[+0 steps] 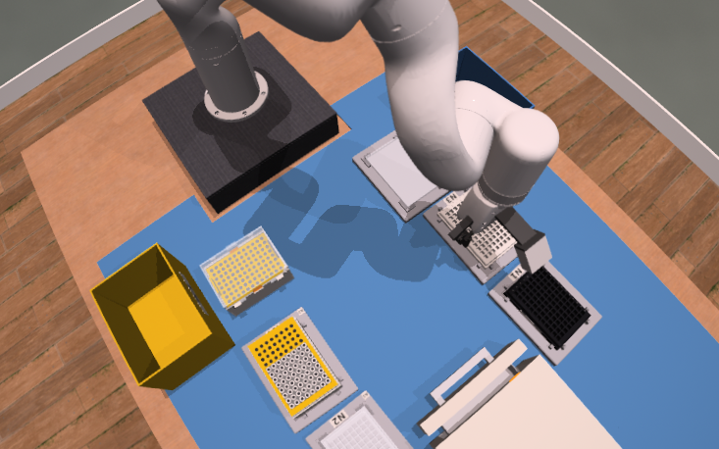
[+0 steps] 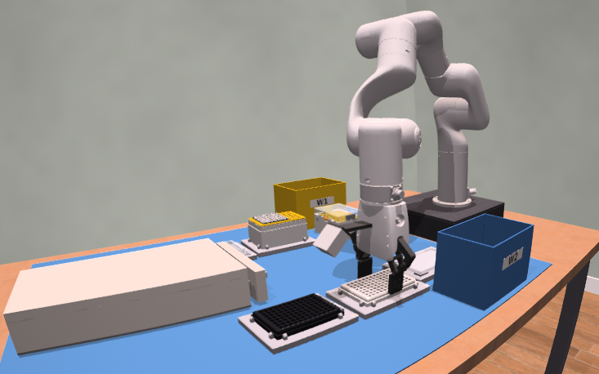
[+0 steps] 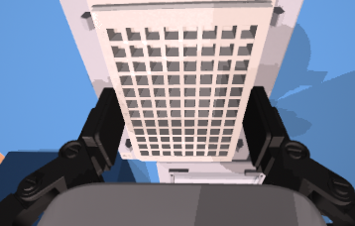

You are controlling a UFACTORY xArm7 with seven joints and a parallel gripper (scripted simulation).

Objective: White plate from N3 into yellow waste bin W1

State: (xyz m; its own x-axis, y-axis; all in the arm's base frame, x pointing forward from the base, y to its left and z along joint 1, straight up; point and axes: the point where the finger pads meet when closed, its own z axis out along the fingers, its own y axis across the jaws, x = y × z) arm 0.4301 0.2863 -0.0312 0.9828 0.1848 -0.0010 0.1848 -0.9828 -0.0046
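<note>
A: We have the gripper [image 3: 182, 126] clamped on the white plate [image 3: 180, 89], one finger on each long side, and the plate seems to sit just above nest N3 [image 2: 375, 297], hardly lifted. In the wrist view the pads [image 3: 108, 126] bear on the near half of it, so the far end hangs out past the grip.

B: Then we lift straight up and keep it level until it is free of the nest's corner pegs. If we tilt early, we judge the overhanging end could catch a peg.

A: Agreed. In the top view, the black plate [image 1: 548, 304] lies in the neighbouring nest at about 5 o'clock from ours, close by. A lidded white plate [image 1: 400, 170] lies at 10 o'clock, also near. Neither may move.

B: The blue bin W2 [image 2: 482, 260] stands just beyond that one, at about 12 o'clock. We release nothing there.

A: Further along, toward 8 o'clock across the blue mat [image 1: 384, 313], we pass the clear-lidded tip box [image 1: 245, 269] and the yellow tip rack [image 1: 294, 360]. The cooler [image 2: 119, 288] and its drawer handle [image 1: 459, 373] sit at 6 o'clock.

B: So we carry high over the tip box. The yellow bin W1 [image 1: 113, 324] is farthest, near the counter [image 1: 82, 183] edge, and loose, so we drop from above its rim without touching it.
</note>
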